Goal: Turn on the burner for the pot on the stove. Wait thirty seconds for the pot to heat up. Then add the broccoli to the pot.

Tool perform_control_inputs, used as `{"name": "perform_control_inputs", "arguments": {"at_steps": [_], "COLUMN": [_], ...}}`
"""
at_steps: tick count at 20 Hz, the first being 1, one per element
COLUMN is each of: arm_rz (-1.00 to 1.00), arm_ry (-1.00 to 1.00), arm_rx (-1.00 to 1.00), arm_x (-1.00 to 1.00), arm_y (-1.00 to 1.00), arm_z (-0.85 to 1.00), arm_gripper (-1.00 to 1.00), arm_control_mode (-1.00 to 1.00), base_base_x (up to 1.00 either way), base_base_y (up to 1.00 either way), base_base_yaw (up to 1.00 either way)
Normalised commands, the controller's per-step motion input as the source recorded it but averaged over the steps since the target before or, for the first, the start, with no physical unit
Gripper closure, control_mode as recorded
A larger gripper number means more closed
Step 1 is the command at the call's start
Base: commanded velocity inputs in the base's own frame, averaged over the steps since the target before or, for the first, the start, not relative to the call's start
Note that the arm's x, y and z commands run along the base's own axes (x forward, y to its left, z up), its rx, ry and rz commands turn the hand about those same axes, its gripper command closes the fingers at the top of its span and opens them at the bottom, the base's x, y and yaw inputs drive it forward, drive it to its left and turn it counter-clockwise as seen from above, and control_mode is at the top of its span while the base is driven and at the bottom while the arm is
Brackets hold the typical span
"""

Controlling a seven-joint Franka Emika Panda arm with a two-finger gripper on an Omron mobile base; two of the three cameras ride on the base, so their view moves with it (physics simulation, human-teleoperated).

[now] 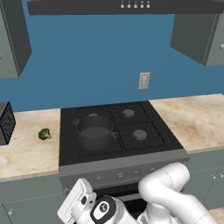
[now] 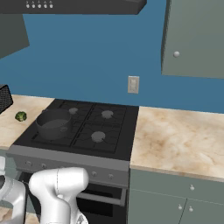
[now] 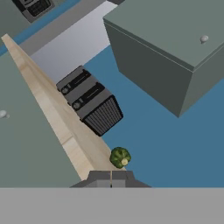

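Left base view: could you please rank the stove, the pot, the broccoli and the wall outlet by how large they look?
1. stove
2. pot
3. wall outlet
4. broccoli
The last two look close in size; the outlet sits farther back, so their order is unsure.

toaster (image 1: 6,123) cut off at left edge, pot (image 1: 94,131) interior too dim to read, knobs (image 1: 120,176) too small to tell their settings

1. The pot (image 1: 94,131) looks like matt dark grey metal.
2. The stove (image 1: 153,151), at its 3 o'clock, has black matt grates.
3. The broccoli (image 1: 44,134) is rough and bumpy.
4. The counter (image 1: 197,118) looks like smooth, pale veined stone.
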Motion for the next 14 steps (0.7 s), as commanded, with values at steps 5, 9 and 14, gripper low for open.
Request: {"name": "perform_control_inputs", "arguments": {"at_steps": [5, 9, 14], "arm_rz": [0.00, 0.00, 0.00], "arm_ry": [0.00, 0.00, 0.00], "arm_rx": [0.00, 0.00, 0.00], "arm_x": [0.00, 0.00, 0.00], "arm_y": [0.00, 0.00, 0.00], "arm_z": [0.00, 0.00, 0.00], "arm_gripper": [1.00, 1.00, 1.00], "arm_control_mode": [-1.00, -1.00, -1.00], "base_base_x": [0.00, 0.00, 0.00], "base_base_y": [0.00, 0.00, 0.00], "base_base_yaw": [0.00, 0.00, 0.00]}}
